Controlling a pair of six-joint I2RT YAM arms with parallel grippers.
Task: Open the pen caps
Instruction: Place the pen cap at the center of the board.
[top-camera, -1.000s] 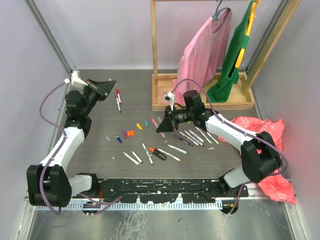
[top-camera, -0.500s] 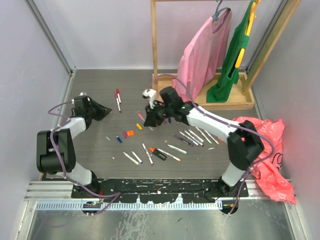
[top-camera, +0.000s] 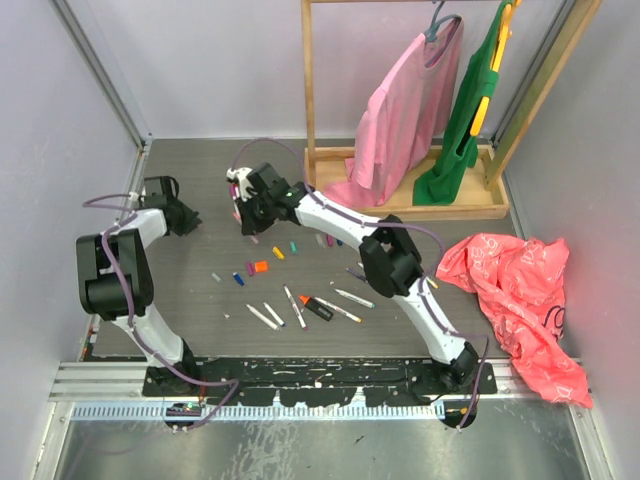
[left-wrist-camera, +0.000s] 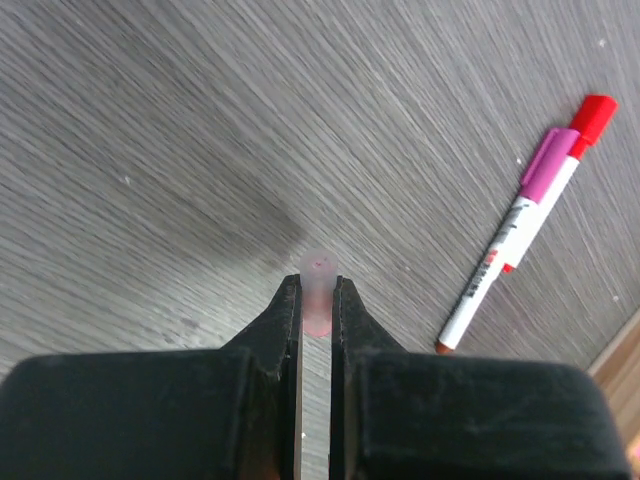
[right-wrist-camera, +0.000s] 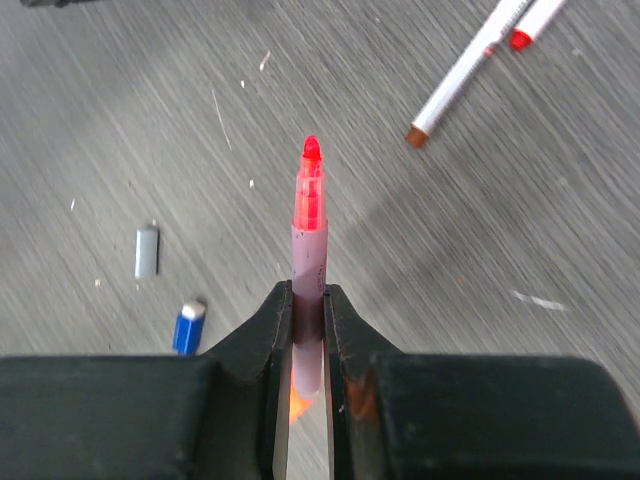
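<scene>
grey woodgrain table (top-camera: 200, 300); left hand (left-wrist-camera: 316, 292) pinches pink cap (left-wrist-camera: 318, 268), right hand (right-wrist-camera: 308, 300) clamps red-tipped pen (right-wrist-camera: 309, 215).

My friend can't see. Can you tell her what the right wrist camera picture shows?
The right claw grips a pen with no cap, its red tip pointing away over the grey table. A blue cap and a small grey piece lie to the left, and two pens lie at the top right.
</scene>
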